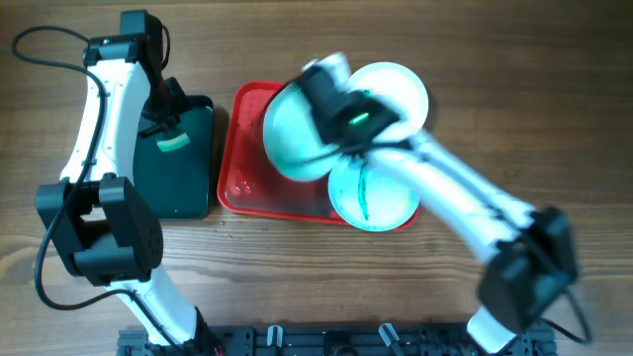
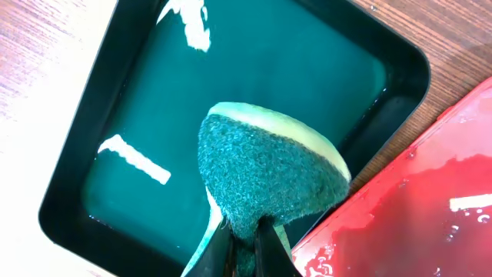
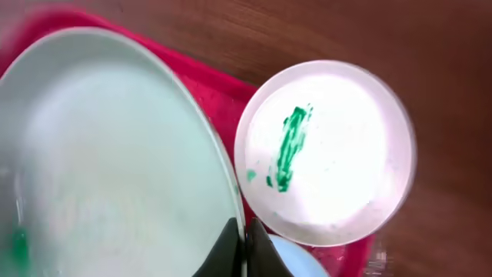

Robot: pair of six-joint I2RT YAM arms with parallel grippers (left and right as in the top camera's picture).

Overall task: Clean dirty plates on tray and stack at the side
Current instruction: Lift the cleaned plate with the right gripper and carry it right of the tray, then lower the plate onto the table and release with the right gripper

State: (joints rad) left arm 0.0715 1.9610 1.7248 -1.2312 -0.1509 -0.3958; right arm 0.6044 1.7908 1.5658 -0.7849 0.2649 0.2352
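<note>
Showing the right gripper (image 3: 243, 235) with its jaws closed on the rim of one plate (image 1: 292, 138), held over the left half of the red tray (image 1: 242, 158). A second plate (image 1: 374, 196), marked by a green streak, lay at the tray's near right corner, and a third plate (image 1: 401, 84) sat at its far right corner. Left of the red tray, the left gripper (image 2: 244, 235) hovered over a dark green tray (image 1: 193, 193), jaws clamped on a sponge (image 2: 269, 169). Both trays rested on the tabletop (image 1: 297, 287).
</note>
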